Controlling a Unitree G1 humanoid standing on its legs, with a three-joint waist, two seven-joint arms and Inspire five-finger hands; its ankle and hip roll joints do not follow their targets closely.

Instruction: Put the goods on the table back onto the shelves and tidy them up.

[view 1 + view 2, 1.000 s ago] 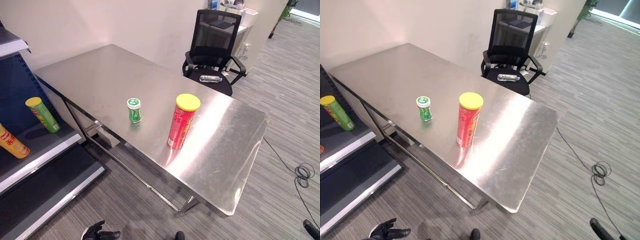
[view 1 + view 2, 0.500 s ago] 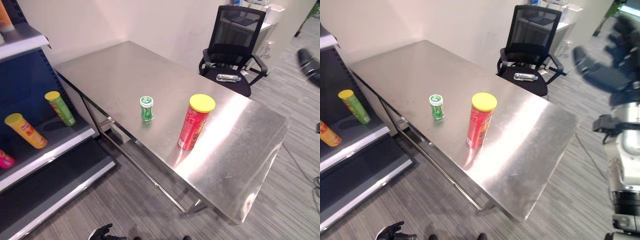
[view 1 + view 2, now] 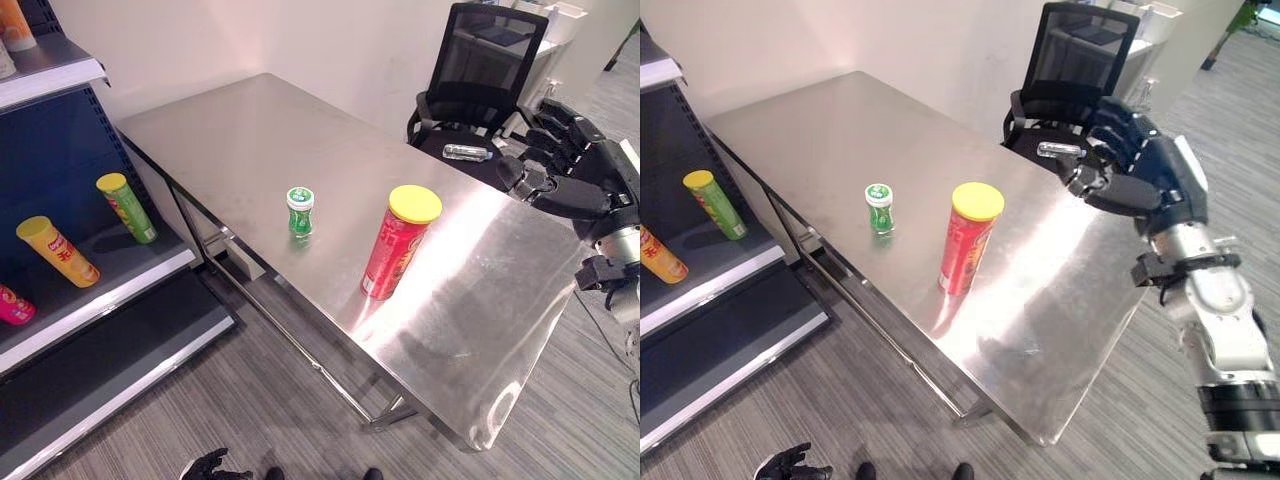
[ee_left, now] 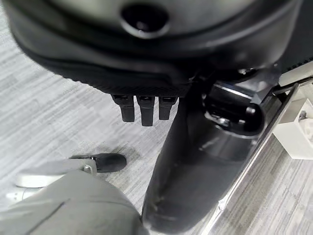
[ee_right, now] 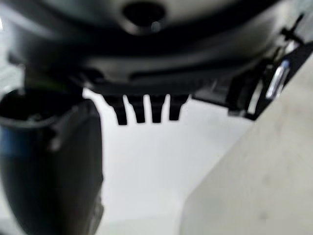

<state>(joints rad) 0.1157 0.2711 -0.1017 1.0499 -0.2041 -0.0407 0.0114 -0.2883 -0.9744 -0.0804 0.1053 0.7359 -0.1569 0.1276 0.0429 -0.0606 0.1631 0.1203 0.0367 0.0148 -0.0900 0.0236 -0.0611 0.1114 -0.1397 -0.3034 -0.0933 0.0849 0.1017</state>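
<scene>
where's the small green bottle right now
The small green bottle stands upright near the middle of the steel table, close to its shelf-side edge, apart from the red can with the yellow lid, which stands to its right.

The right hand (image 3: 1137,170) is showing dark blue-black segmented fingers (image 3: 1110,125) and a white side panel; a black cuff is joining it to a silver-grey forearm.

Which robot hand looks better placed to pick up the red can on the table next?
Probably the right. The right robot hand is raised over the table's far side, fingers relaxed, near the red can. The left robot hand hangs low near the floor.
</scene>
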